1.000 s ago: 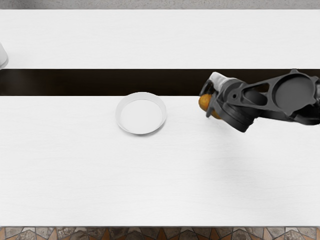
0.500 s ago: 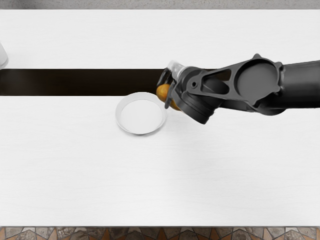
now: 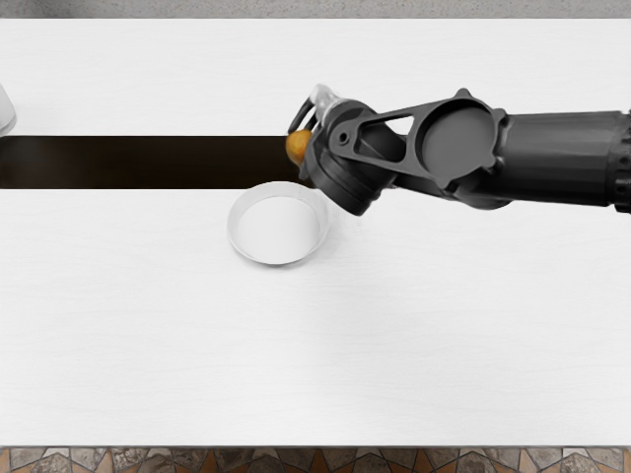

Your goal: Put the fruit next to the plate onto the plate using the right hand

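Observation:
A white round plate (image 3: pixel 277 228) lies on the near table, left of centre. My right hand (image 3: pixel 314 138) reaches in from the right on a long black arm and is shut on an orange fruit (image 3: pixel 298 145). Only part of the fruit shows past the fingers. Hand and fruit hover over the dark gap just beyond the plate's far right rim, and the wrist overlaps that rim. The left arm does not appear.
A dark gap (image 3: pixel 138 162) runs across between the near table and a second white surface (image 3: pixel 296 74) behind it. A pale object (image 3: pixel 5 108) pokes in at the far left edge. Patterned floor (image 3: pixel 315 461) shows below the table's front edge.
The right arm has swept left with the fruit, from well right of the plate to above the plate's far right rim, and has risen slightly.

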Robot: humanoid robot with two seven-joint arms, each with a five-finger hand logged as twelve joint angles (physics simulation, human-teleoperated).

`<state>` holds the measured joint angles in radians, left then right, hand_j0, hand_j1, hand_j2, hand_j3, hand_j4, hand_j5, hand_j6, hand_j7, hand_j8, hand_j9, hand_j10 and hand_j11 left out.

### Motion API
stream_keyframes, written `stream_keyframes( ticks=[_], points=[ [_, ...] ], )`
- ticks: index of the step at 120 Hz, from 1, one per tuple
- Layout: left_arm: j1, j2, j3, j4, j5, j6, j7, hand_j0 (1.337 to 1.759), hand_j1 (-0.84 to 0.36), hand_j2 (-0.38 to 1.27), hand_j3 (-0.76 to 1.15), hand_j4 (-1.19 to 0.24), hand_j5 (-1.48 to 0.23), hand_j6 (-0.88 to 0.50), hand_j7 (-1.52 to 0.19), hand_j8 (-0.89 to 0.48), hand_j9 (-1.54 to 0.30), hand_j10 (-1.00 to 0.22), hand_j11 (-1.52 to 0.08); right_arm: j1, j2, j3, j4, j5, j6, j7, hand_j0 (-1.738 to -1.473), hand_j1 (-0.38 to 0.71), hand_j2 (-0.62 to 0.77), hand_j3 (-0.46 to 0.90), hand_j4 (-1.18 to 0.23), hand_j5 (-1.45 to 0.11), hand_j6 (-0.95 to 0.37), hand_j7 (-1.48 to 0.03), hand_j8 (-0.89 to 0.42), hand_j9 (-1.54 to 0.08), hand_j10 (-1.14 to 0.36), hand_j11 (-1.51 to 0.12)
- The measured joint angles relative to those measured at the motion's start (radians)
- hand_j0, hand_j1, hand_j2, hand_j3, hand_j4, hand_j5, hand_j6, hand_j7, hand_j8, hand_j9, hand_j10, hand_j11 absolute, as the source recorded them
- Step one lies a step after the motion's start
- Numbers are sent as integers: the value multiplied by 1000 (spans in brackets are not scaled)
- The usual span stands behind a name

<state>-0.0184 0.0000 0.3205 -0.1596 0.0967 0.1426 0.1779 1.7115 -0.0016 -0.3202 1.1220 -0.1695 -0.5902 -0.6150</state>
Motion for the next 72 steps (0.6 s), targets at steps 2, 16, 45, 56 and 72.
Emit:
stream_keyframes(
  ticks=[2, 16, 45, 56, 72],
  points=[
    [0, 0, 0, 0, 0, 0, 0, 1658, 349, 0, 0, 0, 0, 0, 0, 0, 0, 0, 0, -3, 0, 4, -3, -2, 6, 0, -1653, 336, 574, 0, -695, -1188, -440, -1134, -457, -1167, -859, -1162],
    [0, 0, 0, 0, 0, 0, 0, 1658, 349, 0, 0, 0, 0, 0, 0, 0, 0, 0, 0, -17, 1, 30, -14, -9, 52, 0, -1653, 332, 573, 0, -700, -1184, -442, -1134, -460, -1169, -857, -1164],
    [0, 0, 0, 0, 0, 0, 0, 1658, 349, 0, 0, 0, 0, 0, 0, 0, 0, 0, 0, -40, 2, 58, -22, -13, 133, 1, -1652, 334, 575, 0, -700, -1183, -441, -1134, -457, -1172, -856, -1167],
    [0, 0, 0, 0, 0, 0, 0, 1658, 349, 0, 0, 0, 0, 0, 0, 0, 0, 0, 0, -49, 2, 64, -40, -13, 154, 1, -1652, 336, 577, 0, -699, -1186, -441, -1134, -454, -1173, -855, -1169],
    [0, 0, 0, 0, 0, 0, 0, 1658, 349, 0, 0, 0, 0, 0, 0, 0, 0, 0, 0, -60, 2, 79, -61, -15, 193, 0, -1652, 334, 574, 1, -700, -1181, -439, -1134, -457, -1170, -857, -1164]
  ],
)
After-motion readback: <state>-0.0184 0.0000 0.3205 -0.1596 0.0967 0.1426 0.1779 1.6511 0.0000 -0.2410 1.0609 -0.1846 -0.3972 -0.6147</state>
